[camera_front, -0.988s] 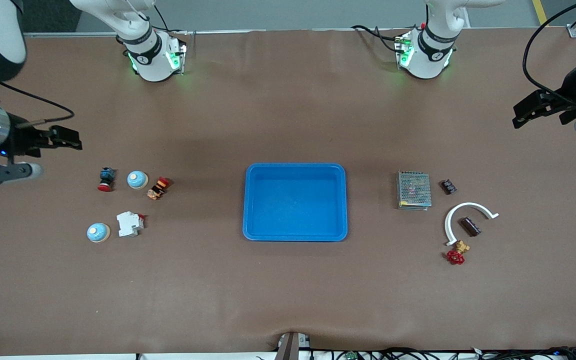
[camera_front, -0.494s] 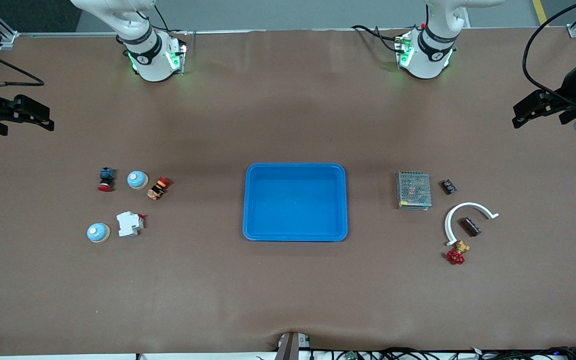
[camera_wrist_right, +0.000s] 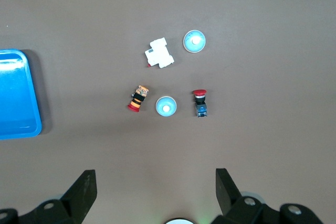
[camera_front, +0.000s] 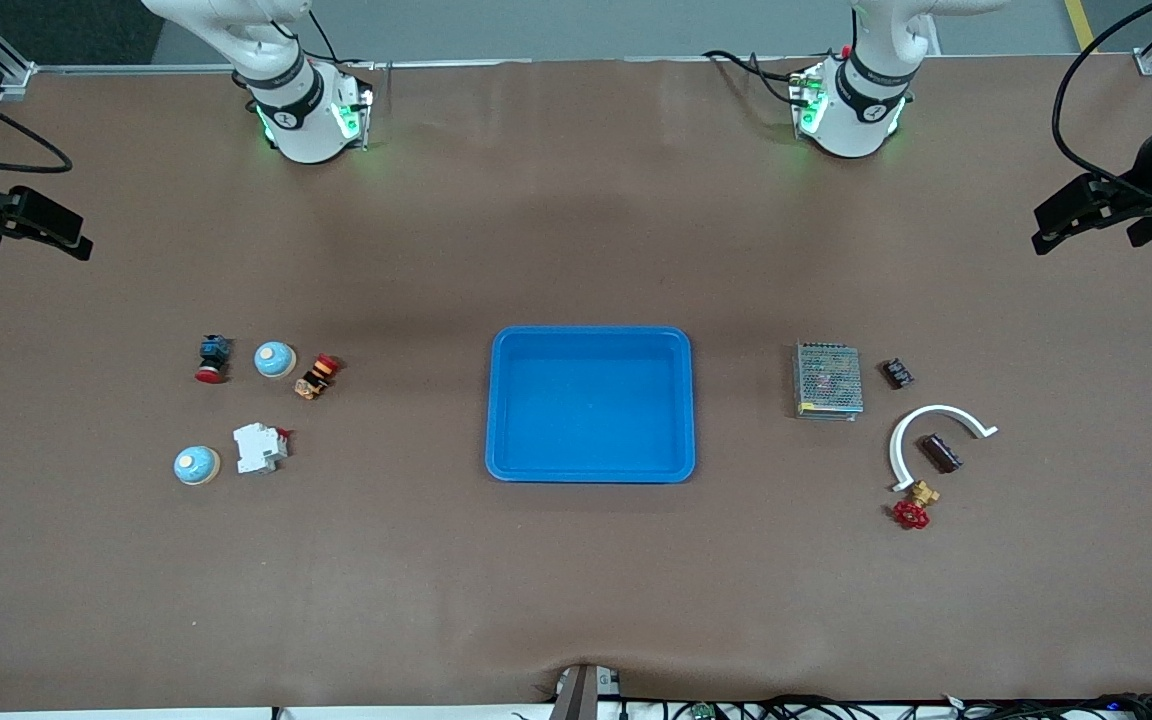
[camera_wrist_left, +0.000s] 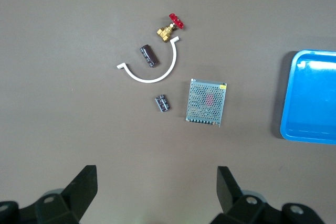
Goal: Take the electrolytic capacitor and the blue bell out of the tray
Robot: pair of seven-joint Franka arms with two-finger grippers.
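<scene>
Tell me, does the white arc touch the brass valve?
Cannot tell. In the front view the white arc ends right at the brass valve, and the left wrist view shows no plain gap or contact.

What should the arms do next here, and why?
Probably nothing more than holding back. The tray is empty, both blue bells sit on the table toward the right arm's end, and the capacitors lie toward the left arm's end. The left end effector and right end effector hang open near the table's ends, holding nothing.

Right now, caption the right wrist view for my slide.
Open right gripper high over two blue bells, breaker, two pushbuttons; tray edge.
</scene>
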